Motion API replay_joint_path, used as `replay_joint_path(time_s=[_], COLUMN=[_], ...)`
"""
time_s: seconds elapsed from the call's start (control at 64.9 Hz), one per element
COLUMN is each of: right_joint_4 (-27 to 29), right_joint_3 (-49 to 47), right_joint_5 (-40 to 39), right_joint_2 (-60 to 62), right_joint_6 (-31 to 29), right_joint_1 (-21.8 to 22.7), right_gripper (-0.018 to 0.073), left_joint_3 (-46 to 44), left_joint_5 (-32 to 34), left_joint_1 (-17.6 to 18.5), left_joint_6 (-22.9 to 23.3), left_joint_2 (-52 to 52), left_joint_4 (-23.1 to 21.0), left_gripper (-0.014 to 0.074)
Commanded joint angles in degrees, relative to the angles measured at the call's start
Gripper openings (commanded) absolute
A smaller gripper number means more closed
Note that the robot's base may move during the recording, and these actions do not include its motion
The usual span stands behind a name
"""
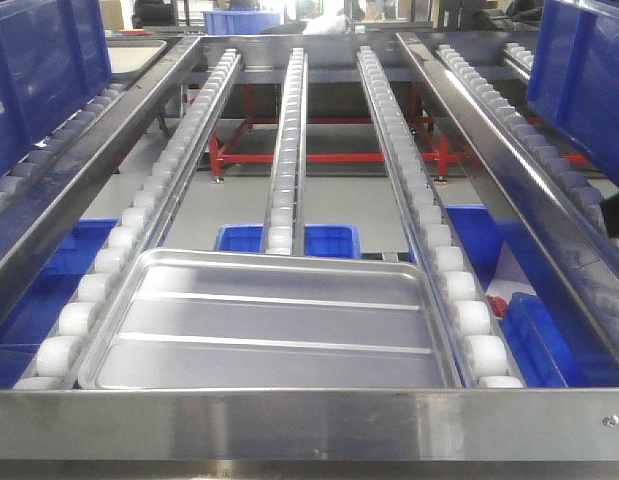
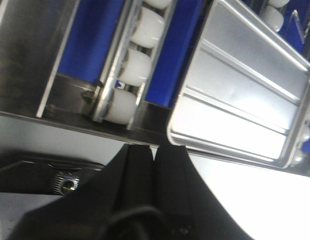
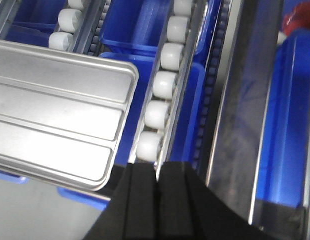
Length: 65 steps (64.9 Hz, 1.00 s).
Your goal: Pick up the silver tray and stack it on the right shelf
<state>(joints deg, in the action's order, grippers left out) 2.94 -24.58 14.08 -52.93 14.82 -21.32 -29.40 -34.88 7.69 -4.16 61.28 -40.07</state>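
Note:
The silver tray lies flat on the middle roller tracks, just behind the shiny front rail, two long ribs across its floor. It also shows in the left wrist view and in the right wrist view. My left gripper is shut and empty, near the front rail by the tray's near left corner. My right gripper is shut and empty, in front of a roller track just right of the tray's corner. Neither gripper shows in the front view.
Blue bins sit under the rollers, more blue crates stand at both upper sides. A duller grey tray lies far back left. Red framework stands below. Steel side rails run between roller lanes.

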Motion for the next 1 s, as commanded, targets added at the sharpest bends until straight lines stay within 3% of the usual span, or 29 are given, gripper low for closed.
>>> replay_joint_path(time_s=[0.0,0.185,0.246,0.4,0.508,0.585,0.77,0.847,0.986], right_joint_4=[4.0,4.6,4.3,0.2,-4.0,-7.1,-14.1,-15.7,-15.8], right_joint_3=[-2.7,-7.4,-8.7,-12.1,-15.6,-18.3,-23.6,-24.6,-25.2], right_joint_5=[-0.1,10.5,11.9,12.7,15.1,17.3,22.9,24.5,25.6], right_joint_2=[0.2,-2.1,-3.7,-8.6,-12.7,-15.1,-18.6,-19.3,-20.6], right_joint_6=[2.0,4.9,7.2,11.8,14.3,16.4,25.2,28.0,29.0], right_joint_1=[0.0,0.0,0.0,0.0,0.0,0.0,-0.1,-0.2,-2.5], right_gripper=[0.0058,0.0059,0.0059,0.006,0.006,0.006,0.006,0.006,0.006], left_joint_3=[-2.4,-5.4,-6.9,-10.4,-13.6,-15.7,-20.5,-22.8,-27.9], left_joint_5=[0.6,-0.2,-0.2,-1.1,-3.5,-4.5,-9.6,-12.4,-14.1], left_joint_1=[0.5,0.5,0.5,0.5,1.5,3.5,12.9,16.9,22.6], left_joint_6=[-2.4,-3.2,-1.4,8.1,10.9,15.9,36.0,38.9,39.5], left_joint_2=[0.5,1.7,1.7,1.7,1.7,1.7,4.0,6.5,13.0], left_joint_4=[-3.9,-1.8,1.8,15.6,19.9,25.4,46.1,48.7,47.6], left_gripper=[-0.01,-0.01,-0.0099,-0.0099,-0.0099,-0.0099,-0.0099,-0.01,-0.01])
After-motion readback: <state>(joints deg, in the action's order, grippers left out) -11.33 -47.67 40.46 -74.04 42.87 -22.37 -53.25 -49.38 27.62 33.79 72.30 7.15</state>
